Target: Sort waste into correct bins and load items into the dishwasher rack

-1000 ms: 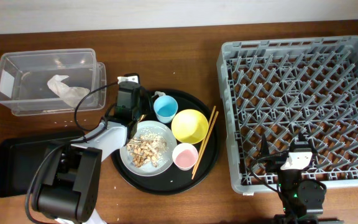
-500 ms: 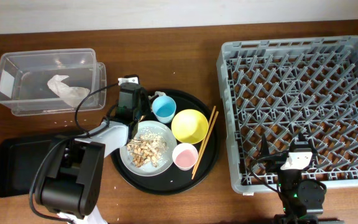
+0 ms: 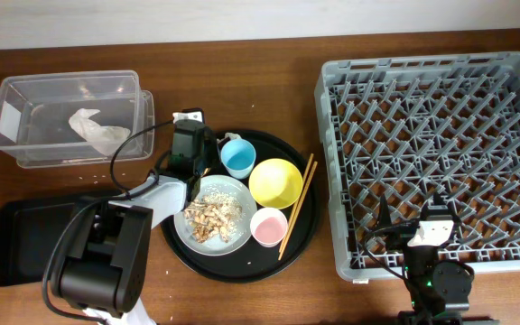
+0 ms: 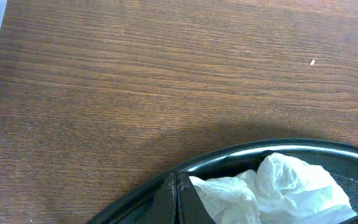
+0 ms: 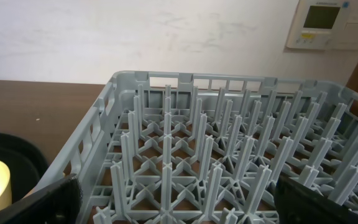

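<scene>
Overhead looks straight down on the whole table (image 3: 260, 81). Left wrist sits low and close at the round black tray (image 4: 229, 157) rim. Right wrist looks level across the dishwasher rack (image 5: 185, 149) — both also seen overhead.

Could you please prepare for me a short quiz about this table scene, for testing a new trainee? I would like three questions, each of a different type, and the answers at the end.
1. True or false: no dish shows in the dishwasher rack.
2. What lies inside the clear box?
A. a crumpled white wrapper
B. a metal spoon
C. a glass bottle
3. How many cups stand on the round black tray, and of which colours?

Key
1. True.
2. A.
3. Two: the blue cup and the pink cup.
</scene>
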`<move>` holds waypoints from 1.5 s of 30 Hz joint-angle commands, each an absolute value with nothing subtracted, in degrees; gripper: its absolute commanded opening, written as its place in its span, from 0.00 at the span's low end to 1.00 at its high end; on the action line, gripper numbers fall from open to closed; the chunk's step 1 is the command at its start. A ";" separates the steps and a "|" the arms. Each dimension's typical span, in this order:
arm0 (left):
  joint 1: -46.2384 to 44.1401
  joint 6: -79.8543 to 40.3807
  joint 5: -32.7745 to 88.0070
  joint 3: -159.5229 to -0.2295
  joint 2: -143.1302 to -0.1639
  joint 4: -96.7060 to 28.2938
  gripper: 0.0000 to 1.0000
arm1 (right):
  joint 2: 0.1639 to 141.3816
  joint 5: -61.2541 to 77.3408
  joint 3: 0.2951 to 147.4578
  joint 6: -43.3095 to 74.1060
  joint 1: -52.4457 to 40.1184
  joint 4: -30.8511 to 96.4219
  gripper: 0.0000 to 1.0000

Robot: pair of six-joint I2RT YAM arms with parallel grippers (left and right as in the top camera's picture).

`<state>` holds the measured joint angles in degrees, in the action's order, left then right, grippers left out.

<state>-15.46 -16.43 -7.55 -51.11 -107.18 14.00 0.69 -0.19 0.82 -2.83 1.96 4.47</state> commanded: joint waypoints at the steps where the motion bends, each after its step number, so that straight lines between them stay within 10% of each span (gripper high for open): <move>1: -15.49 -16.21 -7.33 -50.96 -104.47 14.31 0.01 | 0.30 -0.51 0.32 -2.74 2.28 4.62 0.99; 24: -15.20 -16.14 -24.25 -50.96 -78.98 7.66 0.01 | 0.30 -0.51 0.32 -2.74 2.28 4.62 0.99; 39: 6.46 -10.57 -24.23 -50.96 -87.85 24.38 0.01 | 0.30 -0.51 0.32 -2.74 2.28 4.62 0.99; 41: 6.44 -10.59 -24.21 -50.96 -89.73 26.04 0.21 | 0.30 -0.51 0.32 -2.74 2.28 4.62 0.99; 43: 6.46 -10.57 -24.21 -50.96 -90.21 26.11 0.82 | 0.30 -0.51 0.32 -2.74 2.28 4.62 0.99; 45: 6.44 -10.57 -24.23 -50.96 -90.00 26.06 0.86 | 0.32 -0.51 0.32 -2.74 2.28 4.62 0.99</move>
<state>6.20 -11.14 -24.25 -51.09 -89.82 25.76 0.69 -0.19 0.80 -2.83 1.96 4.45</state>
